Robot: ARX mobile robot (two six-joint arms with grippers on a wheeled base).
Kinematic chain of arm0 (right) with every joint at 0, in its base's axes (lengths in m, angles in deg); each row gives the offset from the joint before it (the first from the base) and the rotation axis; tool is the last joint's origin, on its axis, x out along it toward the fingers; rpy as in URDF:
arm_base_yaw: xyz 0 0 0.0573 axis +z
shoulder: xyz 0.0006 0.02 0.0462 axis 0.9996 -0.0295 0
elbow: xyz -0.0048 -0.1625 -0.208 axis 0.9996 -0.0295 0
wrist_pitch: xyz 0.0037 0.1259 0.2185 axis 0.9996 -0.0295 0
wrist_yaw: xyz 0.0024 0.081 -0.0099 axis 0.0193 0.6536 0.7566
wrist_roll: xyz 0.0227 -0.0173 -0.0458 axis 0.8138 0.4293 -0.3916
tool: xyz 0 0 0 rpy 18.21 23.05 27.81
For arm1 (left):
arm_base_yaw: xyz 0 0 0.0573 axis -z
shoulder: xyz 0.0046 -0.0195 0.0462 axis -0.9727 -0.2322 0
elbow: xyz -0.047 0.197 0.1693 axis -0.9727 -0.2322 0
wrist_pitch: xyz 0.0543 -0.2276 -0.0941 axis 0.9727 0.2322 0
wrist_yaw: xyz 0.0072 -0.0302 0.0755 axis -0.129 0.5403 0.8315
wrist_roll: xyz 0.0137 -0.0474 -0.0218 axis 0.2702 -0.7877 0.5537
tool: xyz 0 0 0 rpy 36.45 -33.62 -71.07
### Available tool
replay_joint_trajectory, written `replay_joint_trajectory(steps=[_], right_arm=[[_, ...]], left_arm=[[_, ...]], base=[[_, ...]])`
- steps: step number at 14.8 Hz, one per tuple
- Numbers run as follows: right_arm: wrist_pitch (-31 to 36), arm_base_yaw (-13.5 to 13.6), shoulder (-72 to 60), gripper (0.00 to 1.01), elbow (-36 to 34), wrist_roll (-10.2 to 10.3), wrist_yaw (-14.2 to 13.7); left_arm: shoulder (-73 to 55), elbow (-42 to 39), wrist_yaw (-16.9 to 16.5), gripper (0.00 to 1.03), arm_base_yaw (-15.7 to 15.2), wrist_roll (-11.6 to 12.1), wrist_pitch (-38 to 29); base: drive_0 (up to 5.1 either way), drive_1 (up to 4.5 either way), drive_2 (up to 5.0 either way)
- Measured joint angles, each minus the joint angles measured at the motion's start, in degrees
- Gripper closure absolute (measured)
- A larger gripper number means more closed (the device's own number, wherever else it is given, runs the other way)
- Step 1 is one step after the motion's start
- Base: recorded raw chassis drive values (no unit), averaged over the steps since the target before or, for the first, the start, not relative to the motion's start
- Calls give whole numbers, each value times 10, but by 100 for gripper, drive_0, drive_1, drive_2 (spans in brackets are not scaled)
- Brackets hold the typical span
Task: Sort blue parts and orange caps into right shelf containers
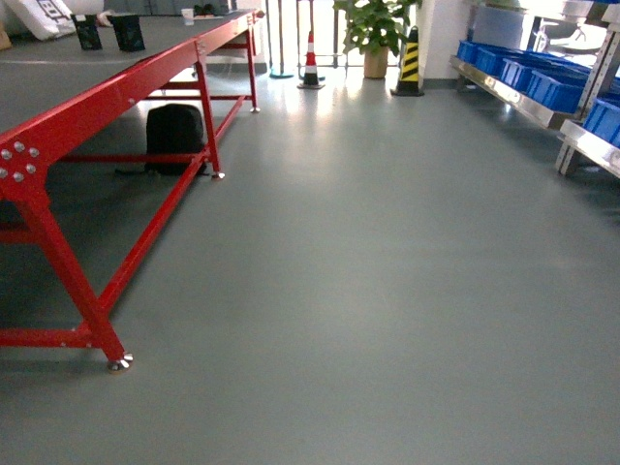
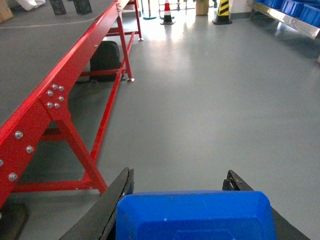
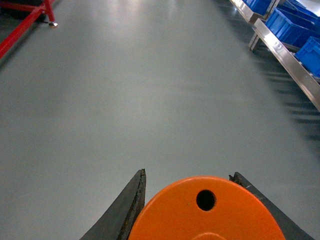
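Observation:
In the left wrist view my left gripper (image 2: 181, 180) is shut on a blue part (image 2: 195, 216), whose boxy body fills the space between the two black fingers (image 2: 116, 197). In the right wrist view my right gripper (image 3: 189, 176) is shut on an orange cap (image 3: 205, 212), its flat top with a small hole facing the camera. Neither gripper shows in the head view. The right shelf containers (image 1: 542, 82), blue crates, sit on a metal rack at the far right, also visible as crates (image 3: 295, 27) in the right wrist view. Both grippers hang over bare grey floor.
A long red-framed table (image 1: 116, 97) runs along the left, with a black bag (image 1: 175, 136) under it. A striped cone (image 1: 310, 63), a yellow-black post (image 1: 410, 63) and a potted plant (image 1: 373, 29) stand at the far end. Grey floor (image 1: 368, 291) lies between table and rack.

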Motion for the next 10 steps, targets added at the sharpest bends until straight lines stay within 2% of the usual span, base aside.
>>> replay_joint_trajectory(steps=[10], right_arm=[[0,0,0,59,0,0,0]], left_arm=[[0,0,0,58,0,0,1]], base=[[-6,428,-439]])
